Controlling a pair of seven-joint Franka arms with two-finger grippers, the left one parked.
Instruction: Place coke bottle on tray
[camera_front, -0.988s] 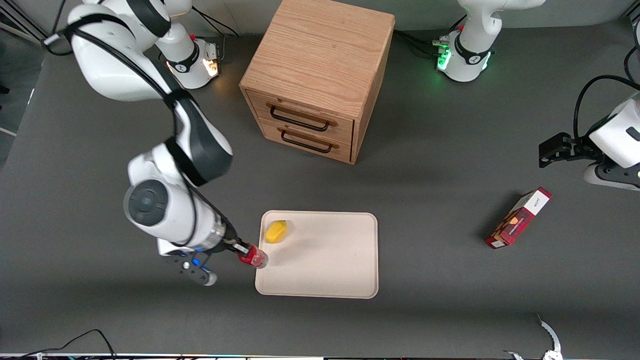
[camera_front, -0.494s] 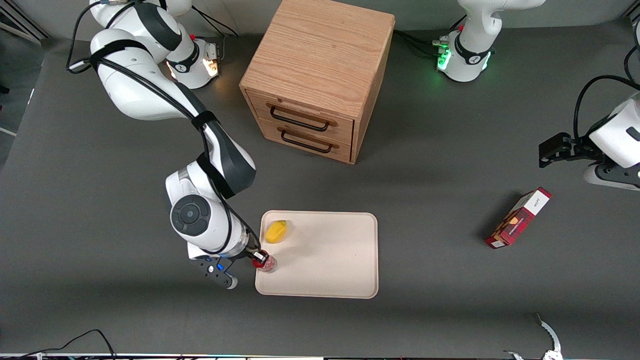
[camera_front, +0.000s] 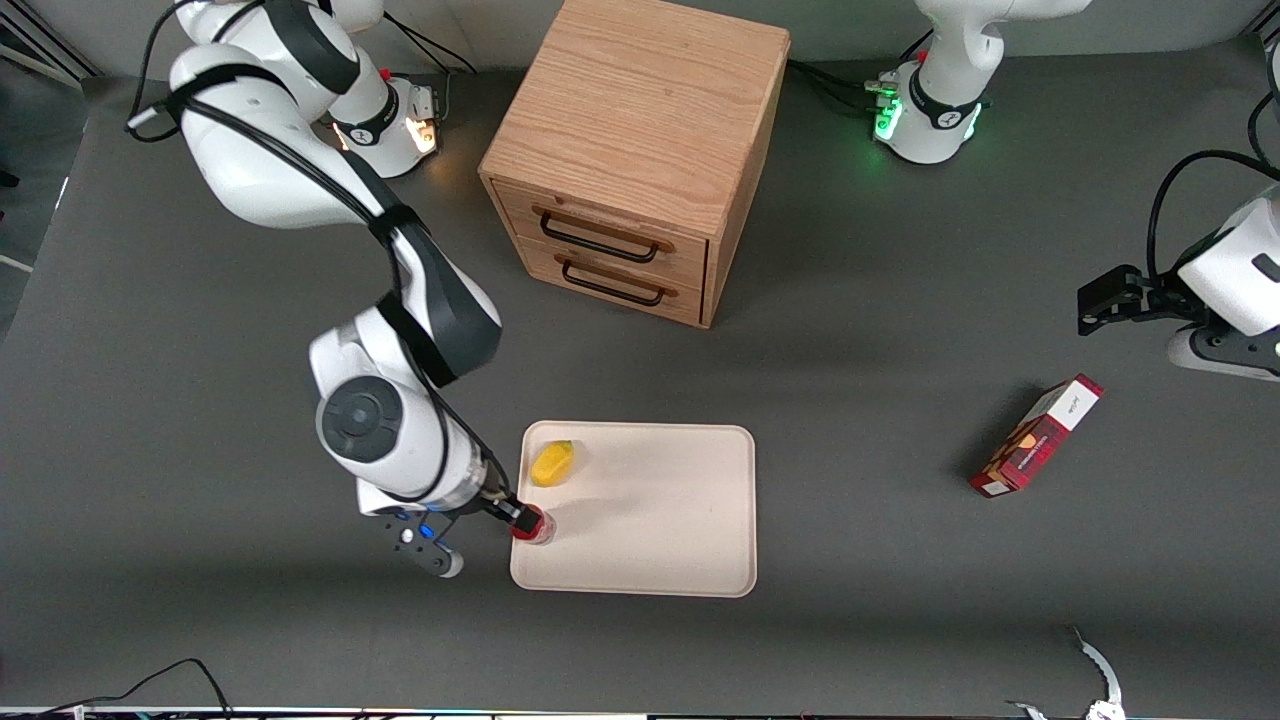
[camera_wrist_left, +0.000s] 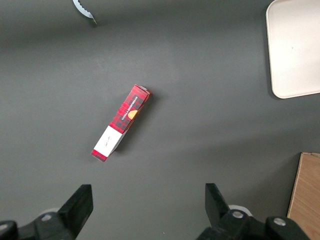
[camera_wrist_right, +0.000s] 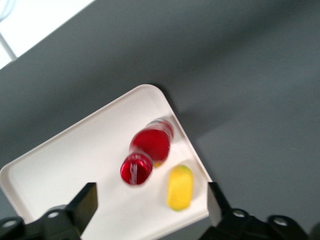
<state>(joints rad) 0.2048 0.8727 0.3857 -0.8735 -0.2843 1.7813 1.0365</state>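
The coke bottle (camera_front: 537, 527), small and red with a red cap, stands upright on the cream-beige tray (camera_front: 660, 520), just inside the tray's edge toward the working arm's end. It is nearer the front camera than a yellow fruit. My right gripper (camera_front: 513, 515) hangs over the bottle, a little toward the working arm's side. In the right wrist view the gripper (camera_wrist_right: 151, 200) is open. Its two dark fingers (camera_wrist_right: 86, 202) stand wide apart above the tray (camera_wrist_right: 60, 170). The bottle (camera_wrist_right: 147, 150) is seen cap-up below them, touching neither.
A yellow fruit (camera_front: 553, 463) lies on the tray near the bottle, also in the right wrist view (camera_wrist_right: 180, 187). A wooden two-drawer cabinet (camera_front: 630, 160) stands farther back. A red-and-white carton (camera_front: 1038, 436) lies toward the parked arm's end, also in the left wrist view (camera_wrist_left: 121, 122).
The bottle moved from just off the tray's edge onto the tray and turned upright. The wrist has since drawn back a little toward the working arm's end.
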